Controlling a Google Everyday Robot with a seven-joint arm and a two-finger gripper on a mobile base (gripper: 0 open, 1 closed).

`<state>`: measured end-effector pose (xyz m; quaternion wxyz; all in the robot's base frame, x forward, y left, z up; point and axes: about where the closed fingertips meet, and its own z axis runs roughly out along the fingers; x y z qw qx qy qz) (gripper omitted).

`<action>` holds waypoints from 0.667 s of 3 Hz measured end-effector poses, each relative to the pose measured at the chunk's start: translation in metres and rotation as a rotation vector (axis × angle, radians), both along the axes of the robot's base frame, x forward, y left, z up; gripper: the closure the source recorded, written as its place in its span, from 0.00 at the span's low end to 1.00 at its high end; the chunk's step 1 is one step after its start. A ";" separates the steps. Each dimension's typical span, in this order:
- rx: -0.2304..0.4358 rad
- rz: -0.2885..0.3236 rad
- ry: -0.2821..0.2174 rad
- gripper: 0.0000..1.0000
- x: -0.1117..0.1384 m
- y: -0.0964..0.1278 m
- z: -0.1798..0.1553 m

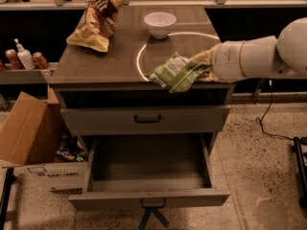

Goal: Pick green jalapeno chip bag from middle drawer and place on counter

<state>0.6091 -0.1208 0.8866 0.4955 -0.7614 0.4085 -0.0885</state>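
My gripper reaches in from the right on a white arm and is shut on the green jalapeno chip bag. The crumpled green-and-white bag hangs over the front edge of the counter, beside the bright curved arc. Below, the middle drawer is pulled wide open and shows nothing inside. The shallower drawer above it is closed.
A brown-and-yellow chip bag lies at the counter's back left. A white bowl stands at the back centre. A cardboard box sits on the floor at left. Cans and a bottle stand on a low shelf at left.
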 end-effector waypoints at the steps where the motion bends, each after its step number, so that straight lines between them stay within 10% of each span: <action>1: 0.046 -0.063 -0.013 1.00 0.030 -0.012 0.013; 2: 0.089 -0.114 -0.007 1.00 0.064 -0.023 0.017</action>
